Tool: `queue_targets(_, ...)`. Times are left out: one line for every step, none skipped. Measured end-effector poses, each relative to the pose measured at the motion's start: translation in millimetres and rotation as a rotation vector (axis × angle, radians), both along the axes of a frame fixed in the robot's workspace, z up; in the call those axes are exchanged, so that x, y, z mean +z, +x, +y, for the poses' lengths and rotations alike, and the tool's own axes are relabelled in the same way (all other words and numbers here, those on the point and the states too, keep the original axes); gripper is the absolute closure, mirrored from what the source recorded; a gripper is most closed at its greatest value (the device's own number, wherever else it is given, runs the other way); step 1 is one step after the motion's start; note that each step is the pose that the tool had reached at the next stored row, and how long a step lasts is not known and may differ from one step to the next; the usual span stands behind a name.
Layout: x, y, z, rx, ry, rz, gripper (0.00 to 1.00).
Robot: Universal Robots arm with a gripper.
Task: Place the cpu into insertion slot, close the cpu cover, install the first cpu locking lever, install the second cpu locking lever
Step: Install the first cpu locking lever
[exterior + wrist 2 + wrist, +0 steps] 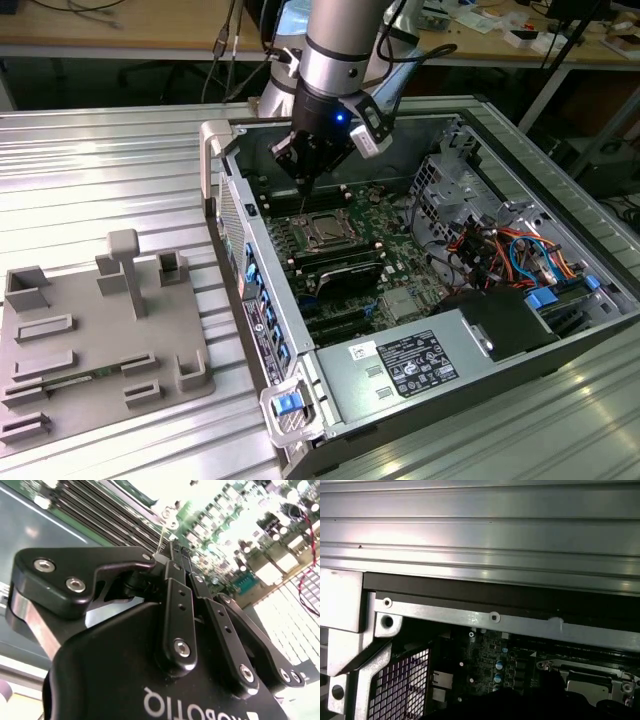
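Gripper (303, 186) pinches the lever (162, 530) (thin springy wire, likely slippery) by its tip, above the slot (326, 232), middle of the board (388, 205).

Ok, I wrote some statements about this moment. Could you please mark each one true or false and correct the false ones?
1. The gripper is above the motherboard inside the open computer case. True.
2. The gripper is wide open. False: in the second wrist view it is shut on a thin locking lever.
3. The cpu cover stands upright. False: it lies flat over the cpu.
4. The grey tray lies at the exterior view's left of the case. True.
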State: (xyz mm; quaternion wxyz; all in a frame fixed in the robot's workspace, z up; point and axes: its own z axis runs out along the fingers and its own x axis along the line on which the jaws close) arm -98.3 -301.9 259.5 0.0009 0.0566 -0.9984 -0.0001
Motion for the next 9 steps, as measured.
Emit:
queue_targets(-0.1,3.2,0.1,0.0,-0.0003,0.0,0.89)
queue_targets(-0.1,6.1,0.2,-0.001,-0.0007,0.0,0.89)
queue_targets(-0.3,8.9,0.4,-0.001,-0.001,0.0,0.89)
queue_targets(-0.4,10.8,0.5,-0.002,-0.0013,0.0,0.89)
queue_targets(-0.5,11.9,0.6,-0.002,-0.0016,0.0,0.89)
queue_targets(-0.7,12.8,0.6,-0.002,-0.002,0.0,0.89)
queue_targets(-1.2,14.4,0.8,-0.002,-0.0028,-0.0001,0.89)
queue_targets(-1.7,15.8,0.9,-0.002,-0.0041,0.0,0.89)
queue_targets(-2.6,17.8,1.0,-0.004,-0.0069,0.0,0.89)
